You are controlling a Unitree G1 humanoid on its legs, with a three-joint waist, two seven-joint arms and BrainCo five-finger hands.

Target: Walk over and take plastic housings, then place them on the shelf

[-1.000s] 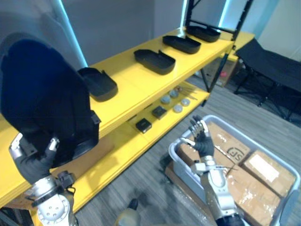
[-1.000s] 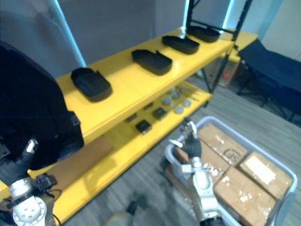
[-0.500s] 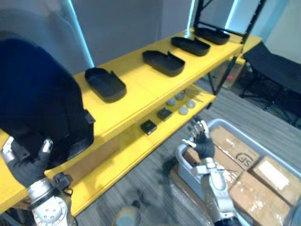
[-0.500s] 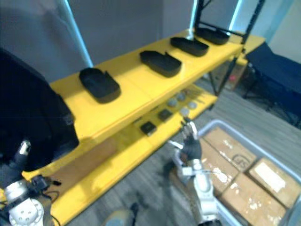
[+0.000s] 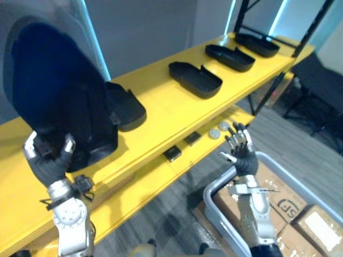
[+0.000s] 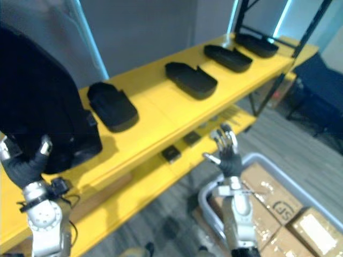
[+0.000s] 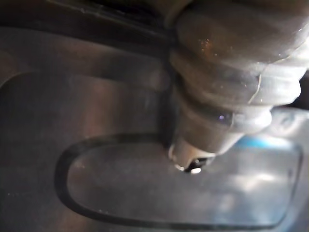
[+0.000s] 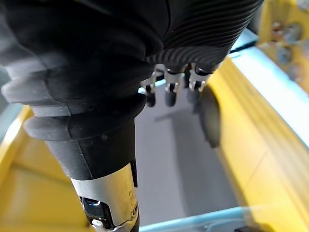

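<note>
I found the left hand (image 5: 48, 165) closed on the housing (image 5: 59, 96), silver fingertips hooked up over its lower edge. The housing was a large black plastic shell, matt, rounded at the top and squared off below. It stood upright at the near end of the shelf (image 5: 161, 110). I could not tell whether it touched the top board.

The shelf was smooth yellow board on black metal posts. A near housing (image 6: 111, 105) lay just beside the held one, a shallow oblong tray, open side up. The far housings (image 5: 195, 79), of the same shape, lay spaced along the same board. On the lower board lay small square black blocks (image 5: 172, 153) and round grey discs (image 5: 214, 134).

The right hand (image 5: 240, 152) was open, fingers straight and spread, palm toward the shelf. It was raised over the corner of a pale grey bin (image 5: 214, 187) with a rounded rim. The bin held taped cardboard boxes (image 5: 281, 201) and stood on grey wood-grain floor (image 5: 161, 214).

The left wrist view gave the housing's surface close up: smooth, with a faint sheen and a rounded oblong outline moulded in. The grip itself I read from the eye views. The right wrist view showed that hand's fingers (image 8: 166, 92) in a straight row, holding nothing, with yellow shelf edges beyond.
</note>
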